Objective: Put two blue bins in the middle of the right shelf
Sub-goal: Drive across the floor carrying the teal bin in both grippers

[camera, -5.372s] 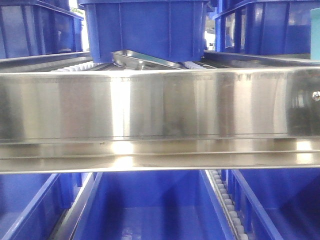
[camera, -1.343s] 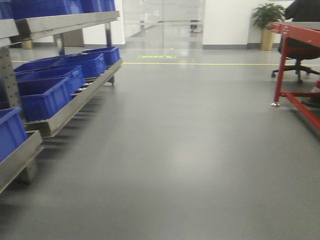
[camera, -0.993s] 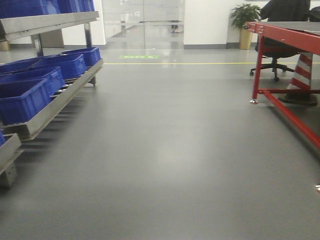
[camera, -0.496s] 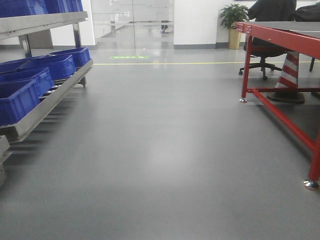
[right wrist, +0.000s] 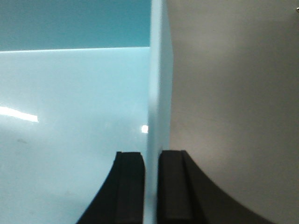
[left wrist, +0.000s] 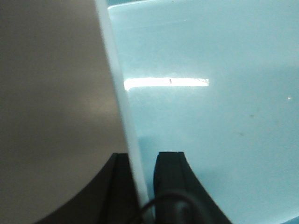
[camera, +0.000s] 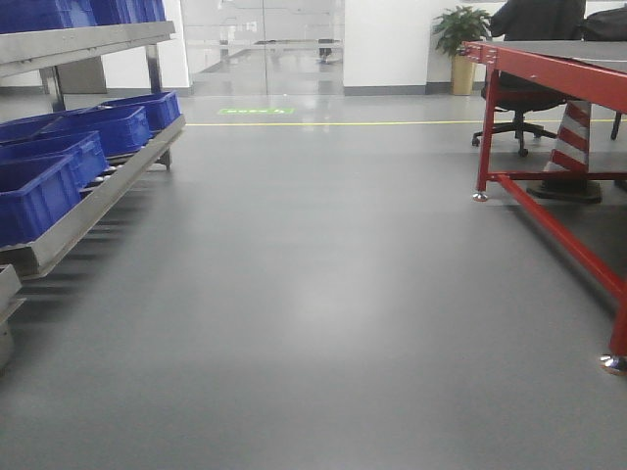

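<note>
Since half a second before, the whole front view had slid a little toward 3 o'clock, the red table and the potted plant both sitting slightly further right. The steel rail that filled that view some five seconds before was gone.

Ahead of me the grey floor lay open from 6 o'clock up to the yellow line at 12. Its left edge was the shelf, running from 8 to 10 o'clock with its lower rail jutting toward the floor and a row of shelved bins on it. Its right edge was the table's frame, a low red bar slanting from 2 down to 4 o'clock and ending in a foot on the floor. A striped cone stood under the table, an office chair behind it.

My left end effector was closed on the blue bin. Its two black fingers stood narrowly apart, one on each side of the pale upright wall, with the bin's glossy inside at 3 o'clock of it and the floor at 9. My right end effector gripped a wall the same way, mirrored, with the bin's inside at 9 o'clock. The bin looked washed-out pale in both wrist views. I could not tell whether a second bin sat stacked with it.
</note>
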Controlling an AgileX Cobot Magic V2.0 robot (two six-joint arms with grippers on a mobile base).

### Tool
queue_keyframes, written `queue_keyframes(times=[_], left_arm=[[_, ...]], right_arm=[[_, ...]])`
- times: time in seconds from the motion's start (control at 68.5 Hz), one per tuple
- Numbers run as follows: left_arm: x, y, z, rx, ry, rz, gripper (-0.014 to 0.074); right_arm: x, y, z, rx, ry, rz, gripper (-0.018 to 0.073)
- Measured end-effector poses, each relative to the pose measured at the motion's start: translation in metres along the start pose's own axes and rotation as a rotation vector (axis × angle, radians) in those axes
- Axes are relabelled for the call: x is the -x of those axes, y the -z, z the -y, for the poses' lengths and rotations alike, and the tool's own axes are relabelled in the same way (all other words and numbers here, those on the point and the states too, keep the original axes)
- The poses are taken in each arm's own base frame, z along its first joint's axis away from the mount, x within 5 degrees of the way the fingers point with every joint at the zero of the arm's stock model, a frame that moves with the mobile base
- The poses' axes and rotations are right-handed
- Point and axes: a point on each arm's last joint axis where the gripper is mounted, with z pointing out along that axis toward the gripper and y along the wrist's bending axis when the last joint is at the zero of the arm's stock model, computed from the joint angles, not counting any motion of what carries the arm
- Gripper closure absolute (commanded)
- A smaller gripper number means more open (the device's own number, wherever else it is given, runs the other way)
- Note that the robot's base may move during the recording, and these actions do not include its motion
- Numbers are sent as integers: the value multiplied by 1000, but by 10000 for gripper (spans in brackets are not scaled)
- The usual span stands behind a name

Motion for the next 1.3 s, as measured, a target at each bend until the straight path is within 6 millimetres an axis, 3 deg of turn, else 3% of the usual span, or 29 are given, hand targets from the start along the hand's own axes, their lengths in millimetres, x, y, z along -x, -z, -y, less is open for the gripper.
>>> queue_keyframes(times=[1.299], left_arm=[[0, 0, 0, 0, 0, 0, 707]], right_arm=[[0, 0, 0, 0, 0, 0, 712]])
